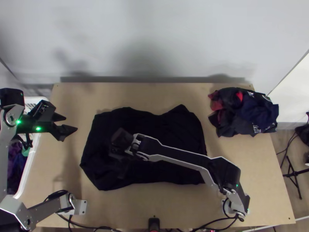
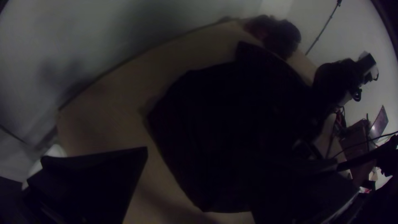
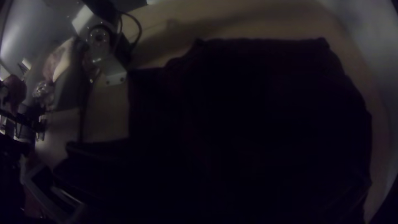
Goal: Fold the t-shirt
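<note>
Left gripper (image 1: 71,122) near counter's (image 1: 154,96) left edge, jaws wide, empty; right gripper (image 1: 119,158) over t-shirt (image 1: 174,125), jaws: cannot tell; one-sided pull could skew it.

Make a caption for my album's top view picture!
Dark t-shirt on a wooden table, right arm above it, left claw open.

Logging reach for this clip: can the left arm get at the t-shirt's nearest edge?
Probably yes. The left hand is open and faces the t-shirt across a strip of table; the right arm hangs over it but seems not to block that side.
</note>
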### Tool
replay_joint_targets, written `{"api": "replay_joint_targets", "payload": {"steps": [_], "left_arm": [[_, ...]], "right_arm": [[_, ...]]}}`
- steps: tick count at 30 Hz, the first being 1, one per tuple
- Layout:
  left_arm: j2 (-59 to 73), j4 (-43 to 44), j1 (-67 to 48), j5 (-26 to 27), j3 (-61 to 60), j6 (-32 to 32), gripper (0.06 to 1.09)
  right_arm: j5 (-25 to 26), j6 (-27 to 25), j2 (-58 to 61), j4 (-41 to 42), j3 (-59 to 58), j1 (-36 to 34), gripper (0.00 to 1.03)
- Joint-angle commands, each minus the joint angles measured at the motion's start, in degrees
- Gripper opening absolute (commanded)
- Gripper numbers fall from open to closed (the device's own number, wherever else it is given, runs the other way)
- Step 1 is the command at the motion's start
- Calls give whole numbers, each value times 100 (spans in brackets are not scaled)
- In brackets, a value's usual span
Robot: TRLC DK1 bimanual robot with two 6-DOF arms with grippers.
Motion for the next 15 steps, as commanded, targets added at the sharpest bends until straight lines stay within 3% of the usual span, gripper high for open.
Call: {"api": "replay_joint_targets", "payload": {"steps": [1, 7, 15], "left_arm": [[11, 126, -52, -16, -45, -1, 104], [-33, 135, -131, -34, 16, 8, 104], [274, 241, -412, -52, -19, 61, 103]], "right_arm": [[51, 59, 234, -147, -164, -52, 99], [51, 103, -417, -428, -129, -438, 99], [121, 138, -1762, -1149, -411, -1818, 99]]}}
